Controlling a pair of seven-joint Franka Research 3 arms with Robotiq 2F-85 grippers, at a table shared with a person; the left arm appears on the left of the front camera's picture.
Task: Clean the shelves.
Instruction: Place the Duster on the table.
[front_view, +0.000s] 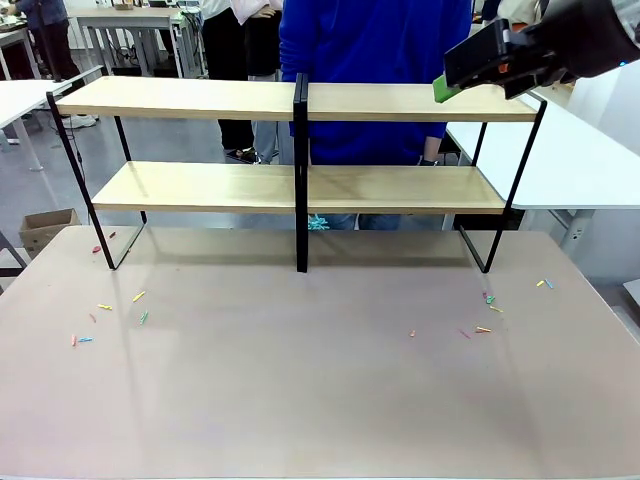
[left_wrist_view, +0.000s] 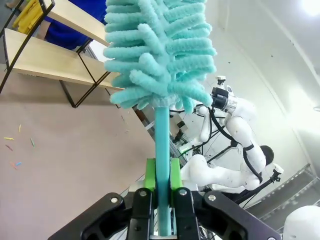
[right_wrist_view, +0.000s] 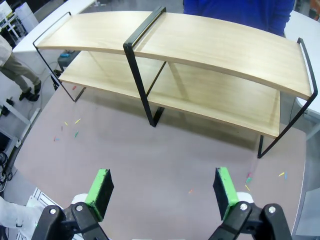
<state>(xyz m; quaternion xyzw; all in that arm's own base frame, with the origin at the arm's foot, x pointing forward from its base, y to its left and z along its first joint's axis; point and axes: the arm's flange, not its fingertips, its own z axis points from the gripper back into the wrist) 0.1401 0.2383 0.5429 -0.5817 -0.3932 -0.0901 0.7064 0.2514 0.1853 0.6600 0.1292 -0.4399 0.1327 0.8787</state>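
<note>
Two light-wood shelves (front_view: 300, 100) stand across the far half of the table (front_view: 320, 400). The left gripper (left_wrist_view: 162, 175) is clenched on a teal duster (left_wrist_view: 160, 55)'s handle. The right gripper (right_wrist_view: 162, 192) hovers above, jaws spread wide.

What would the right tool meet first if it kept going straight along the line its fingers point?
Judging by the right wrist view, the open right tool points forward and down at the shelves, so it would likely meet them first. Depth is hard to judge.
</note>
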